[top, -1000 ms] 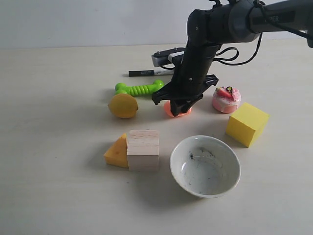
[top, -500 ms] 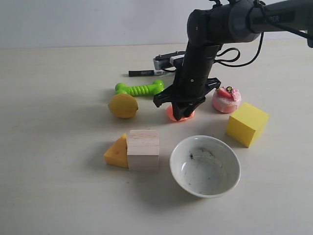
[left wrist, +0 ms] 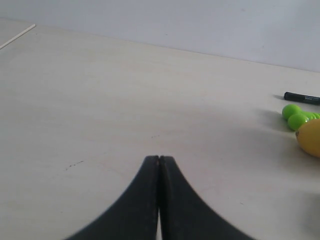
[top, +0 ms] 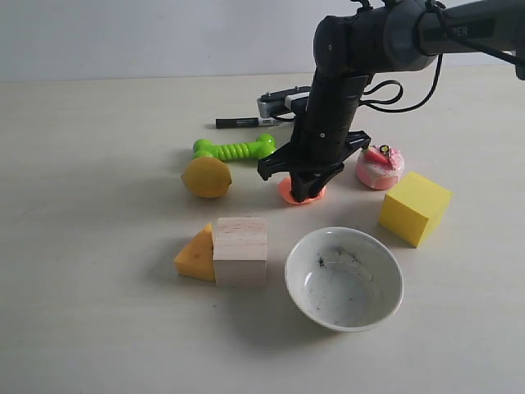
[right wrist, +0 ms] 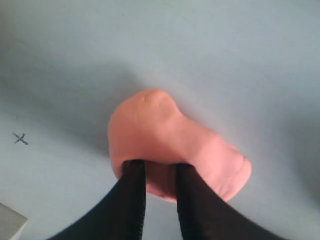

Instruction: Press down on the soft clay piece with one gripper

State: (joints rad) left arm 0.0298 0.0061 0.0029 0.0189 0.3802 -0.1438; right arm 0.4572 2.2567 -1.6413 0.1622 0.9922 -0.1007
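Observation:
The salmon-orange clay piece (top: 288,191) lies mid-table between the lemon and the pink cake toy. My right gripper (top: 304,195) stands straight down on it, covering most of it in the exterior view. In the right wrist view the two black fingertips (right wrist: 134,167) are a narrow gap apart and sunk into the top of the clay (right wrist: 165,127), which bulges around them. My left gripper (left wrist: 159,159) is shut and empty over bare table, away from the clay; it does not show in the exterior view.
A yellow lemon (top: 206,177), a green dumbbell toy (top: 234,149) and a black pen (top: 242,121) lie left of the clay. The pink cake toy (top: 380,167) and a yellow cube (top: 414,208) are to its right. A white bowl (top: 344,277), a wooden block (top: 239,250) and a cheese wedge (top: 195,254) sit in front.
The right gripper shifted slightly on the clay over the last second. In the last half second it barely moved.

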